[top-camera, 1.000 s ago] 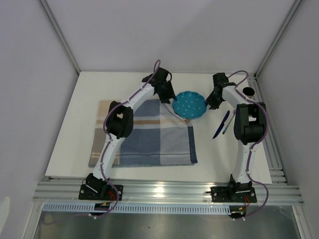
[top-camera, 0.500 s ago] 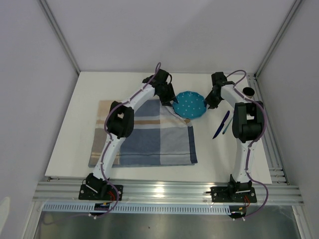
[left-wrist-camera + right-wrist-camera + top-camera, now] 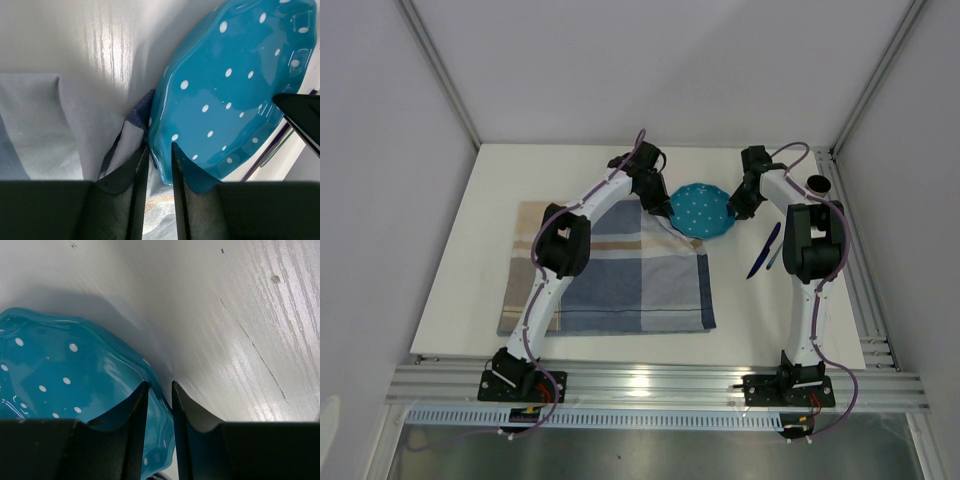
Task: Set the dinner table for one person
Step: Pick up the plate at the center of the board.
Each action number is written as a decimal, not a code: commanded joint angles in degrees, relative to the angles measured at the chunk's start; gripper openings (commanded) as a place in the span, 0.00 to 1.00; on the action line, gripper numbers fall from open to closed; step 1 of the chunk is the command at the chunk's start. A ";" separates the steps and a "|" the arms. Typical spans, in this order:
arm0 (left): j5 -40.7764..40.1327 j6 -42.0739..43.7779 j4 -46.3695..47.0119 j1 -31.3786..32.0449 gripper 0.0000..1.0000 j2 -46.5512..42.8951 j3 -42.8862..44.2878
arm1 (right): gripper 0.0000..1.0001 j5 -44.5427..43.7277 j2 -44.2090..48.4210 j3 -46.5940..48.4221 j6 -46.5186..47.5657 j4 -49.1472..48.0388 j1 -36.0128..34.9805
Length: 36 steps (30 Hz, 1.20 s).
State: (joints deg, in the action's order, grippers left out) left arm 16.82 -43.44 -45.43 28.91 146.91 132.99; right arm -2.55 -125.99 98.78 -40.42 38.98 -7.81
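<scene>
Two-sided pinch: saw left gripper (image 3: 159,150) and right gripper (image 3: 160,387) clenched on the rim of the teal plate (image 3: 703,210), mid-back of the worktop (image 3: 490,180). Looked dicey with the placemat (image 3: 640,280) corner at the left one; could've snagged and tipped it.

The placemat (image 3: 620,290) lies on the left-centre of the tabletop (image 3: 470,250), toward its near edge. The plate (image 3: 705,210) sits just behind the placemat's far right corner, its near-left rim over that corner of the cloth. The left tool (image 3: 665,208) is at the plate's left rim and the right tool (image 3: 738,208) at its right rim, each with a finger on either side of the edge. Two pieces of cutlery (image 3: 765,250) lie side by side on the bare tabletop, just right of the plate. A small round thing (image 3: 817,183) stands at the far right corner, behind the cutlery.
</scene>
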 commanded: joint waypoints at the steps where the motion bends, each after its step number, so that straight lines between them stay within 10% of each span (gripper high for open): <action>1: 3.75 0.90 0.52 1.06 0.25 -0.05 2.72 | 0.28 0.52 -0.92 -0.69 0.70 2.06 -1.15; 13: 5.24 1.17 -0.27 1.24 0.01 -0.13 2.36 | 0.18 1.93 0.57 -4.91 0.43 0.39 -1.77; 20: 5.94 2.13 0.77 1.24 0.01 -0.48 1.40 | 0.00 3.95 0.75 -5.97 0.35 0.04 -1.68; 36: 4.89 2.92 12.46 1.24 0.00 -7.25 -8.62 | 0.00 2.72 6.72 -8.87 0.96 -5.14 -1.77</action>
State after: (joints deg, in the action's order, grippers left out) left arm 18.35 -42.11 -38.20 28.34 144.22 125.84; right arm -1.76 -121.49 91.24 -39.72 34.33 -7.81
